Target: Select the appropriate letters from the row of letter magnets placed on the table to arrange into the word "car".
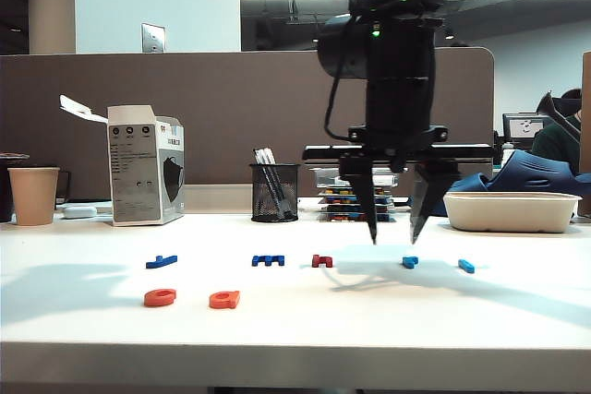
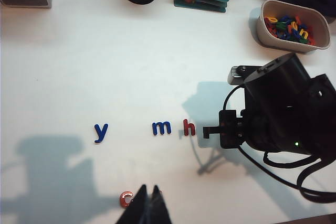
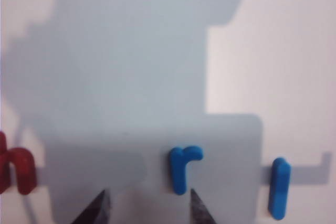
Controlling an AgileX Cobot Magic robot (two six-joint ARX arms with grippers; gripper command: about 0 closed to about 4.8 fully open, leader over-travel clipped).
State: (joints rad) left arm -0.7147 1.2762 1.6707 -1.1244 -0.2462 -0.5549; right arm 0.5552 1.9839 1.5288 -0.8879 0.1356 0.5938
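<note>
A: What's around you?

B: I see the white table (image 1: 517,320), a brown partition (image 1: 231,117) at twelve o'clock, a mesh pen cup (image 1: 274,193), and a tray (image 2: 265,27) full of letters.

A: Grippers?

B: My right gripper (image 1: 394,232) hangs wide above the light-blue r (image 3: 182,167). My left gripper (image 2: 145,203) is closed, empty, beside the orange c (image 2: 126,199).

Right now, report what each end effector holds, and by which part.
Nothing is held. The right end effector hangs open above the light-blue r; the left end effector is shut, empty.
</note>
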